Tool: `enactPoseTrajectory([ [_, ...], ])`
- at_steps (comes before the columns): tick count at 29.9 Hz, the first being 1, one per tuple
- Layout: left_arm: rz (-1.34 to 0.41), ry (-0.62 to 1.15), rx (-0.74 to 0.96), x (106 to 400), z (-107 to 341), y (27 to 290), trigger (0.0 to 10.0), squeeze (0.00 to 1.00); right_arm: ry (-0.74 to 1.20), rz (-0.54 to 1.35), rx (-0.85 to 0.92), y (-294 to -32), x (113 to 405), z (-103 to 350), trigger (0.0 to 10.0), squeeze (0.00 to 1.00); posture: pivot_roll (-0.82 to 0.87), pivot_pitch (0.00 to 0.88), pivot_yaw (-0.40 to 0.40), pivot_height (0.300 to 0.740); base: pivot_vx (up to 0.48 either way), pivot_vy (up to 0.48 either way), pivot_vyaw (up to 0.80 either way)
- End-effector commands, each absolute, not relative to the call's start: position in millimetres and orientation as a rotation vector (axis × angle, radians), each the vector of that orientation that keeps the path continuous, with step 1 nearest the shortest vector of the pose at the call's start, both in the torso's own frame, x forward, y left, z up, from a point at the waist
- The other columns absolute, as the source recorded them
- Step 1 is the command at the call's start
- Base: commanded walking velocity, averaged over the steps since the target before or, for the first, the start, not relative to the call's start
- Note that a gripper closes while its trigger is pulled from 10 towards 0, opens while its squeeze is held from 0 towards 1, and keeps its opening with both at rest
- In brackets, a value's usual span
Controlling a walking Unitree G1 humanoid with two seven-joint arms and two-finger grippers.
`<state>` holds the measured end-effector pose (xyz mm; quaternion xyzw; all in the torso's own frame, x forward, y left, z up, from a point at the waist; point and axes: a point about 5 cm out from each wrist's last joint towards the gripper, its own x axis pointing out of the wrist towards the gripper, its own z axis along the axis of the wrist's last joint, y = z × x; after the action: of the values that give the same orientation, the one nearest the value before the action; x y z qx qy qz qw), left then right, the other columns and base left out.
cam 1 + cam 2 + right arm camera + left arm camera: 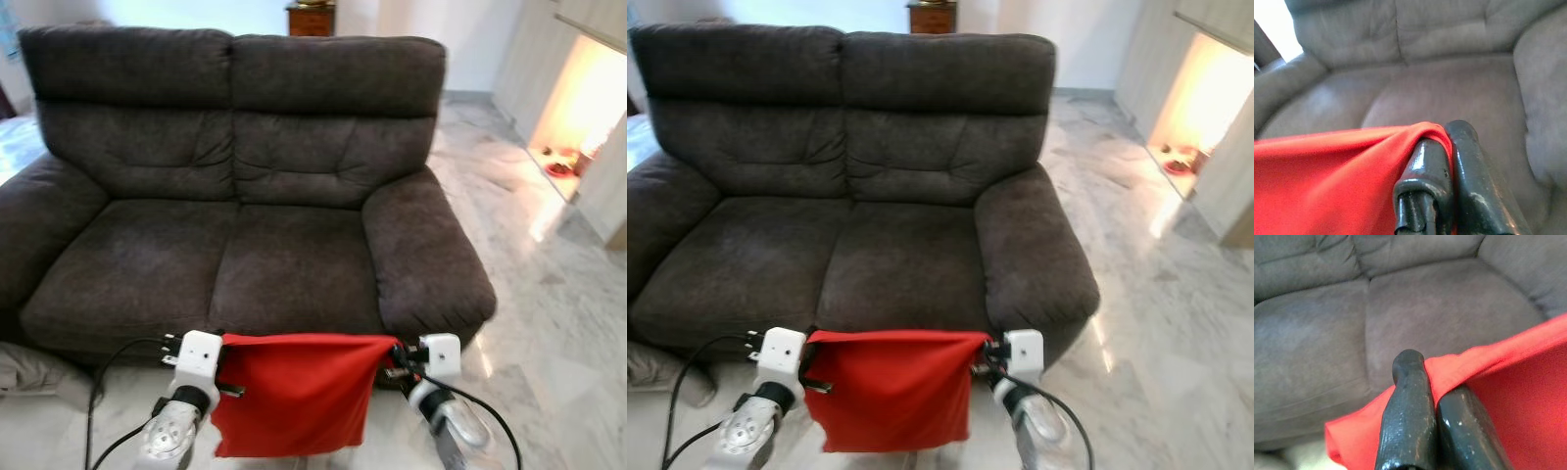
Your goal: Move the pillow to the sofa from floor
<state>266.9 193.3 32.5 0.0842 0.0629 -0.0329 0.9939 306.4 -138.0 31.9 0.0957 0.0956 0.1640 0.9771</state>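
Left gripper: pinching pillow's upper left corner.
Right gripper: pinching upper right corner.
Pillow: red, hanging stretched between both grippers, just before sofa seat edge.

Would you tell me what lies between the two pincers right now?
The red pillow hangs stretched between them: the left pincer and right pincer each clamp a top corner, as the eye views show.
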Motion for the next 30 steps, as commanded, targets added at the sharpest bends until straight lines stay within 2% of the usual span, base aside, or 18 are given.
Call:
enactPoseTrajectory([
  [1, 0.09, 0.012, 0.147, 276, 60, 222, 10.0, 0.0, 0.086, 0.163, 0.204, -179, 315, 51, 10.0, 0.0, 0.11, 0.0, -0.002, 0.74, 0.386, 0.0, 0.0],
  [6, 0.126, -0.042, 0.14, 283, 76, 230, 10.0, 0.0, 0.007, 0.185, 0.195, -174, 326, 71, 10.0, 0.0, 0.11, 0.0, -0.004, 0.74, 0.388, 0.0, 0.0],
  [11, 0.139, -0.073, 0.151, 287, 87, 235, 10.0, 0.0, -0.042, 0.204, 0.186, -170, 332, 84, 10.0, 0.0, 0.11, 0.007, -0.006, 0.74, 0.395, 0.0, 0.76],
  [14, 0.188, -0.116, 0.154, 292, 103, 247, 10.0, 0.0, -0.094, 0.229, 0.202, -163, 337, 98, 10.0, 0.0, 0.11, 0.012, -0.007, 0.74, 0.405, 0.0, 0.8],
  [17, 0.22, -0.16, 0.15, 294, 117, 256, 10.0, 0.0, -0.107, 0.221, 0.247, -161, 339, 103, 10.0, 0.0, 0.11, 0.012, -0.008, 0.74, 0.41, 0.0, 0.0],
  [23, 0.214, -0.193, 0.166, 297, 131, 255, 10.0, 0.0, -0.152, 0.245, 0.246, -152, 341, 119, 10.0, 0.0, 0.11, 0.015, -0.007, 0.74, 0.418, 0.0, 0.0],
  [30, 0.2, -0.296, 0.202, 312, 171, 256, 10.0, 0.0, -0.281, 0.233, 0.265, -149, 356, 165, 10.0, 0.0, 0.11, 0.0, -0.006, 0.74, 0.422, 0.0, 0.0],
])
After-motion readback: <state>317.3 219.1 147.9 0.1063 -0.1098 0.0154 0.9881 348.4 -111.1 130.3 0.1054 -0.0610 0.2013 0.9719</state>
